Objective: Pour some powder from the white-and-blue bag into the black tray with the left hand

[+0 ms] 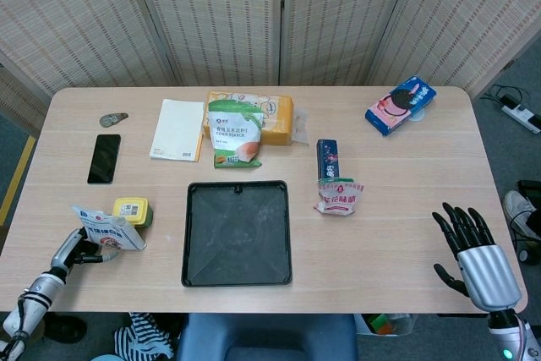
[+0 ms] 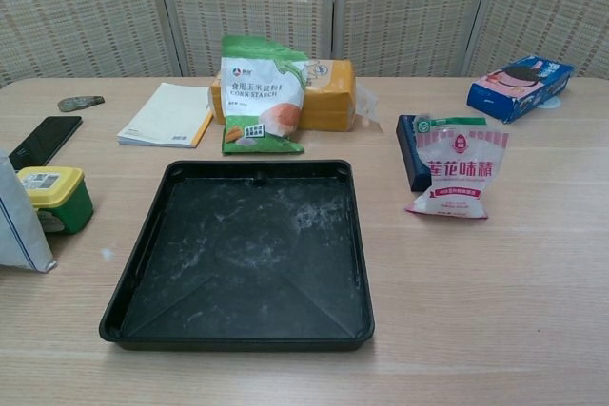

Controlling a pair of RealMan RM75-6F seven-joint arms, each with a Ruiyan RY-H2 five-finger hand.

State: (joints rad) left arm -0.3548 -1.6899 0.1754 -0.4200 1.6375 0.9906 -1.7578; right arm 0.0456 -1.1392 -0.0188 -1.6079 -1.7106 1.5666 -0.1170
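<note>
The white-and-blue bag (image 1: 106,230) stands near the table's front left, just left of the black tray (image 1: 188,234). In the chest view only its right part shows at the left edge, the bag (image 2: 21,225) leaning a little. The tray (image 2: 354,235) is dusted with white powder. My left hand (image 1: 79,248) is against the bag's near-left lower corner, with its fingers touching the bag. I cannot tell whether they have closed on it. My right hand (image 1: 472,247) hovers at the front right edge with fingers spread, holding nothing.
A small yellow-lidded green tub (image 1: 132,211) sits right behind the bag. A phone (image 1: 103,158), a notepad (image 1: 177,128), a green cornstarch bag (image 1: 234,134), an orange pack (image 1: 275,116), a pink-and-white pouch (image 1: 338,196) and a blue cookie box (image 1: 401,105) lie further back.
</note>
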